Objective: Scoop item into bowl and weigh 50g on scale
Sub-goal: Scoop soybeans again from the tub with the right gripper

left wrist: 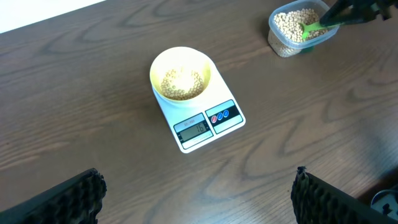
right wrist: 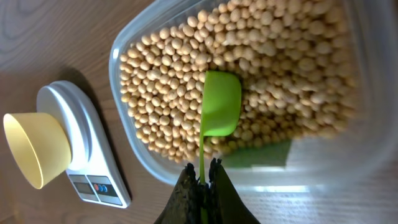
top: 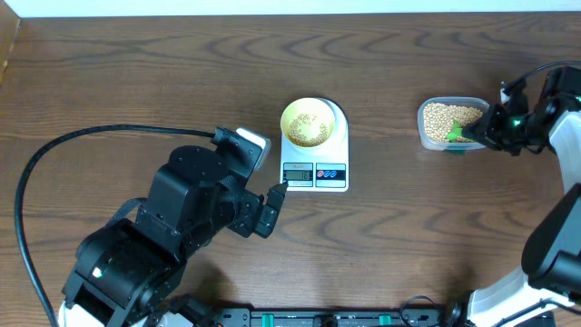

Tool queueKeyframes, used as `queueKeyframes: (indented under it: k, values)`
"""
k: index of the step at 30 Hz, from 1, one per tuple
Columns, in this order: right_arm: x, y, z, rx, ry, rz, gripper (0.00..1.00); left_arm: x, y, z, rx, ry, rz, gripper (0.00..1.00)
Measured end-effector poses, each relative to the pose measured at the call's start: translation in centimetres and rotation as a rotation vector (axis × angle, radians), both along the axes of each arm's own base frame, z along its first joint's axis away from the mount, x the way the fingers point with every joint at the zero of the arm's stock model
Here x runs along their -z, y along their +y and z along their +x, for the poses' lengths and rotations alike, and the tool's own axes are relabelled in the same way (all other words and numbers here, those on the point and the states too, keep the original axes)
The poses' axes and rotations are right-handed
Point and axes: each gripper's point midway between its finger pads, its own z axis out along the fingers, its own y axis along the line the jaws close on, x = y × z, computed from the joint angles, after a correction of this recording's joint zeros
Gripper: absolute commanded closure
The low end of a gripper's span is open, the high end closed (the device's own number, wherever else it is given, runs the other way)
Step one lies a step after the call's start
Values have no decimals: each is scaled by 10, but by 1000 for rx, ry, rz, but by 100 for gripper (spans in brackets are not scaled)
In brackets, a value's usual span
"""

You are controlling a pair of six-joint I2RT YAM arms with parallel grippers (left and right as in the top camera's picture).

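— Two lots of beans (top: 445,116) from overhead, then?

— Yes. A thin layer lies in the bowl (top: 308,123), which sits on the platform of the scale (top: 340,150) in the middle of the table (top: 136,73), so that whatever goes in gets weighed. The stock fills the clear tub (top: 421,125), well off to the right. The right gripper (top: 481,133) is at the tub's right side. The left gripper (top: 263,211) hangs just near-left of the scale and holds nothing.

— And the left wrist view?

— Its fingers (left wrist: 68,199) stand wide apart at the bottom corners, empty. I'd judge it keeps clear so the display (left wrist: 193,129) stays readable (the digits are too small for me).

— Right wrist?

— The jaws are pinched together on the thin handle of the green scoop (right wrist: 221,102), far from the cup, which keeps the fingers out of the beans. The cup rests on the heap with nothing visibly in it, so I read this as loading for another trip.
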Motion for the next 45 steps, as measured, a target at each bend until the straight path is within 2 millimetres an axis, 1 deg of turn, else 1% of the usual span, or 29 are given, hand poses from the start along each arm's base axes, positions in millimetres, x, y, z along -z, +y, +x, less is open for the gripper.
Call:
queueKeyframes:
  k: [4,11,16,26,30,38,45]
  values:
    - [7,6,4,-14,-4,53,99,0,0,0,0,0,0,2]
    - [4,7,7,-29,-38,95,99,0,0,0,0,0,0,2]
    - [0,3,7,-29,-68,143,99,0,0,0,0,0,0,2]
    - [-18,-18,7,9,-172,284,99,0,0,0,0,0,0,2]
    - [-23,-22,4,18,-197,346,99,0,0,0,0,0,0,2]
    - [-38,-18,-3,-2,-244,434,99,0,0,0,0,0,0,2]
    - [-53,-12,-1,-30,-313,503,99,0,0,0,0,0,0,2]
